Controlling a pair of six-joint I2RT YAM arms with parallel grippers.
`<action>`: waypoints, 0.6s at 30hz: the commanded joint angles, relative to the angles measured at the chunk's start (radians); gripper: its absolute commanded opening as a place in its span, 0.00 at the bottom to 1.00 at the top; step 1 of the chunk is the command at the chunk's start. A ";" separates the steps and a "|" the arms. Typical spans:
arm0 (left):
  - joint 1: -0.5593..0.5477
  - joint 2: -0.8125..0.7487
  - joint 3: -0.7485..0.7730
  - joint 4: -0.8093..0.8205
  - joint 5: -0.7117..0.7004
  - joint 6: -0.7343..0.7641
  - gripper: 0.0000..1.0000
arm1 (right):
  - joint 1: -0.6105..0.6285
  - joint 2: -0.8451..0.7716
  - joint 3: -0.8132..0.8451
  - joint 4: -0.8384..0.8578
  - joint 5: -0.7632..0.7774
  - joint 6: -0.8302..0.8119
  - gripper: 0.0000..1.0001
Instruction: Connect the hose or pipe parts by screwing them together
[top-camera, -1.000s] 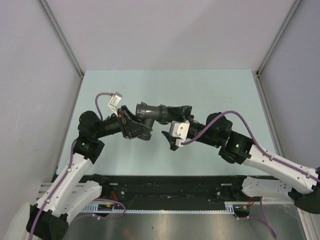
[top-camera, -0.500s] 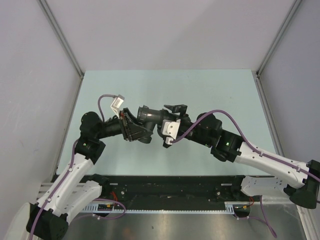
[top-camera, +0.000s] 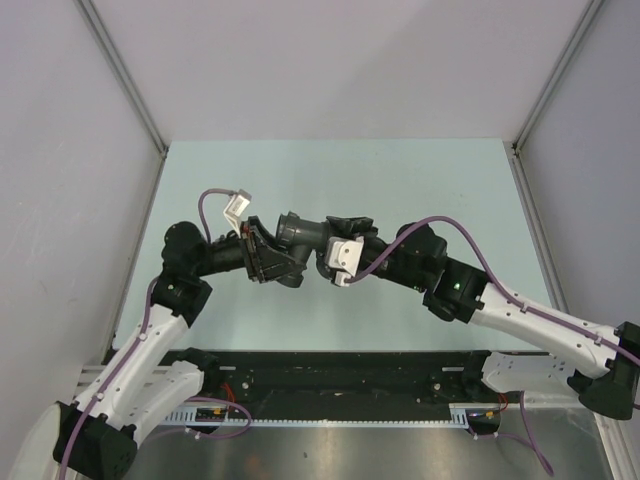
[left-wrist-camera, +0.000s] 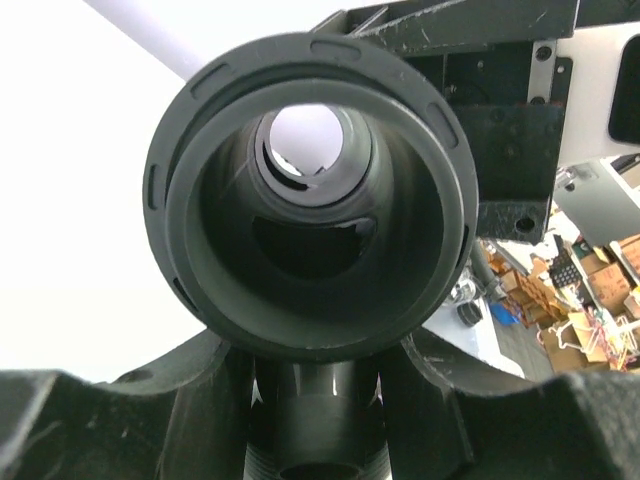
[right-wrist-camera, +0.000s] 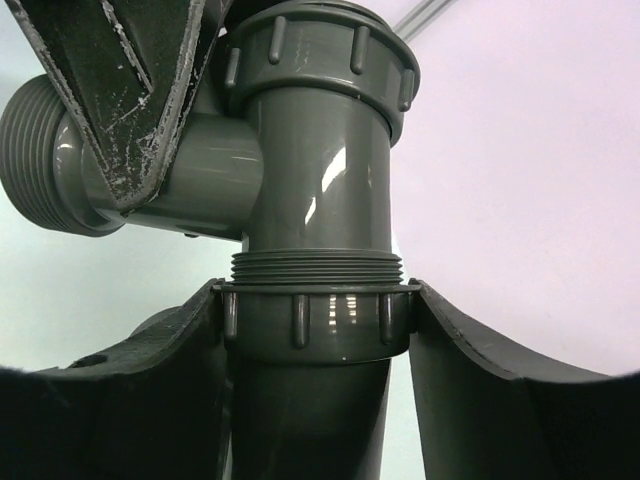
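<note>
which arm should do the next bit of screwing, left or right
Right. The right gripper pinches the ribbed collar just below the exposed threads, so it can probably turn it. The left gripper clamps the branched fitting and serves better as the anchor.

you have open table (top-camera: 400, 170) beyond the arms, right up to the back wall (top-camera: 340, 60), and a narrower bare strip on the near side. across the middle the way is barred: the left gripper (top-camera: 272, 256) and right gripper (top-camera: 330, 246) meet there, clamped on the branched fitting (top-camera: 297, 230) and straight tube (right-wrist-camera: 310, 420), with no gap between. the left wall (top-camera: 60, 150) and right wall (top-camera: 600, 180) hem you in.
</note>
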 joint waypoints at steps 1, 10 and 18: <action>-0.003 -0.022 0.019 0.059 0.035 0.060 0.00 | -0.027 -0.001 0.037 0.054 -0.030 0.044 0.42; -0.009 -0.065 -0.029 0.060 0.018 0.486 0.09 | -0.145 -0.018 0.059 0.039 -0.352 0.249 0.00; 0.006 0.049 0.051 0.055 -0.037 0.554 0.52 | -0.206 -0.033 0.060 -0.041 -0.545 0.325 0.00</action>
